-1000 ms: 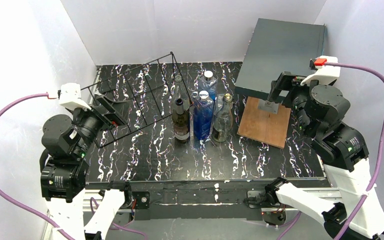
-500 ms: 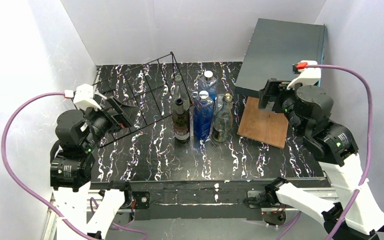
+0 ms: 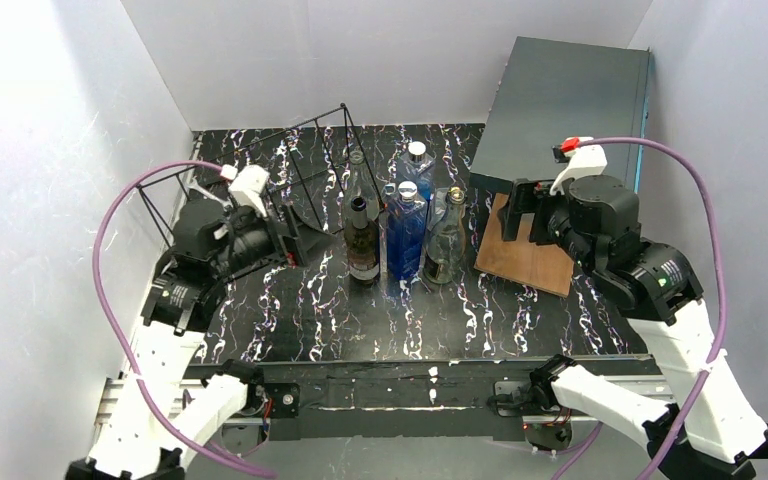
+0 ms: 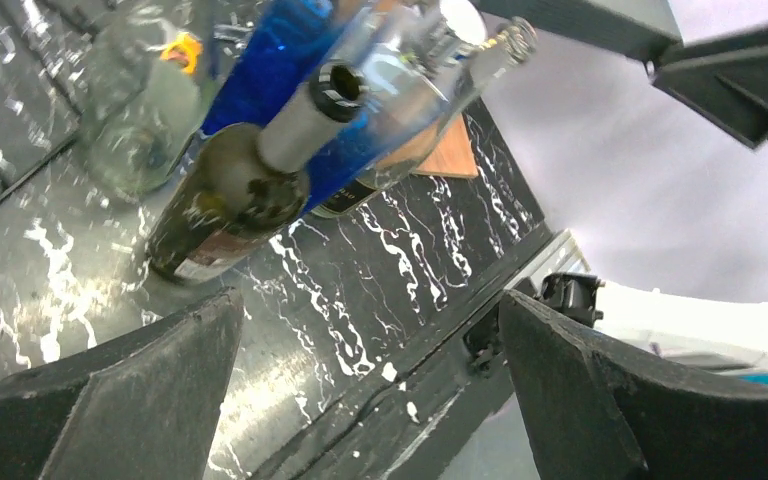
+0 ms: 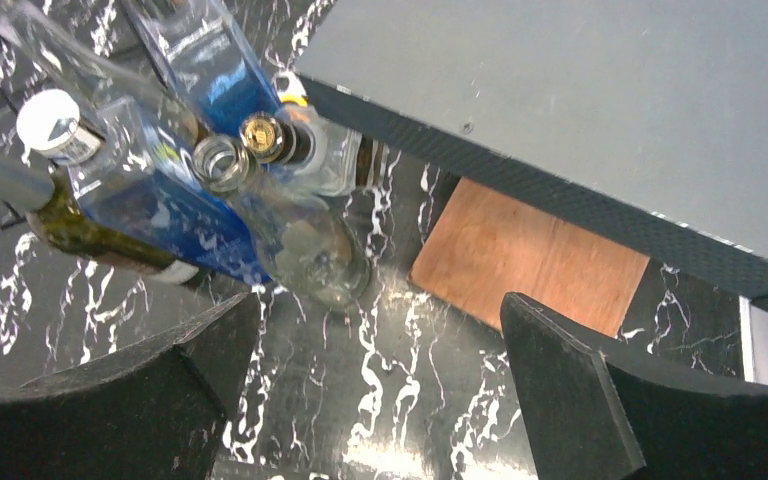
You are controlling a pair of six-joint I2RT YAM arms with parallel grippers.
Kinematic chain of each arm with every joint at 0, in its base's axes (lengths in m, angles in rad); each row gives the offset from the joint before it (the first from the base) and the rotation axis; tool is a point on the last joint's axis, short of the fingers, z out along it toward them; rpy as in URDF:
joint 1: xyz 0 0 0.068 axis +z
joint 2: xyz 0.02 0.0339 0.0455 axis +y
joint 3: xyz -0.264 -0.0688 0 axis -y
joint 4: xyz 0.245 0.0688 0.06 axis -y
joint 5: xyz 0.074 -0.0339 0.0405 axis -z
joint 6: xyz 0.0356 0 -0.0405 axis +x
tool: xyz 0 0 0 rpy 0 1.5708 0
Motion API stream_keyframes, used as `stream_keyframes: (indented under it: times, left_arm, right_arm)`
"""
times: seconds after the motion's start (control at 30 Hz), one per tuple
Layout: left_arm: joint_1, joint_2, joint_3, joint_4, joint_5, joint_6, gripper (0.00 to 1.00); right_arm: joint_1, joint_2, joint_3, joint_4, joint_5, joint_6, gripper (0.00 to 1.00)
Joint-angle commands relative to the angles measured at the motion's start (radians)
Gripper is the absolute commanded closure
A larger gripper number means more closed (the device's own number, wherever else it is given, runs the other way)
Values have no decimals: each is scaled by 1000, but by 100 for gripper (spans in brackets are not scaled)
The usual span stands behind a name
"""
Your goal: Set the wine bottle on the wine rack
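A dark wine bottle (image 3: 363, 245) with a pale label stands mid-table in a cluster with two blue bottles (image 3: 405, 232) and clear bottles (image 3: 443, 242). The black wire wine rack (image 3: 295, 125) stands at the back left, partly hidden by my left arm. My left gripper (image 3: 300, 240) is open and empty just left of the dark bottle; in the left wrist view the gripper (image 4: 368, 320) frames bare table below the wine bottle (image 4: 225, 200). My right gripper (image 3: 516, 212) is open and empty right of the cluster; in its wrist view the gripper (image 5: 380, 320) is near a clear bottle (image 5: 310, 235).
A dark grey box (image 3: 560, 100) stands at the back right, overhanging a wooden board (image 3: 528, 255) on the black marbled table (image 3: 360, 320). White walls close in the left, back and right sides. The box (image 5: 580, 110) and board (image 5: 530, 255) show in the right wrist view.
My left arm has swung right, across the front of the rack, to beside the dark bottle. My right gripper has moved left and down towards the cluster. Both stay open.
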Motion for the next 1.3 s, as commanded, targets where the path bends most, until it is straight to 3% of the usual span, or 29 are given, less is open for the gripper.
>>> stream_keyframes:
  times: [0.0, 0.23, 0.53, 0.9, 1.13, 1.27]
  left_arm:
    - [-208, 45, 28, 77, -188, 183, 2]
    - [-383, 170, 69, 79, -495, 370, 2]
    - [-429, 284, 66, 188, -623, 376, 5]
    - [-494, 382, 78, 275, -693, 363, 20]
    - [-566, 446, 80, 333, -841, 376, 41]
    - [-596, 453, 79, 332, -910, 383, 44]
  right_arm:
    - [3, 15, -7, -86, -53, 4, 0]
    - [3, 19, -24, -208, -10, 13, 0]
    - [3, -15, -121, -186, 27, 90, 0]
    - [3, -114, -236, -60, -65, -59, 0]
    - [3, -125, -284, -31, -65, -136, 0]
    - [5, -173, -307, -3, -69, -148, 0]
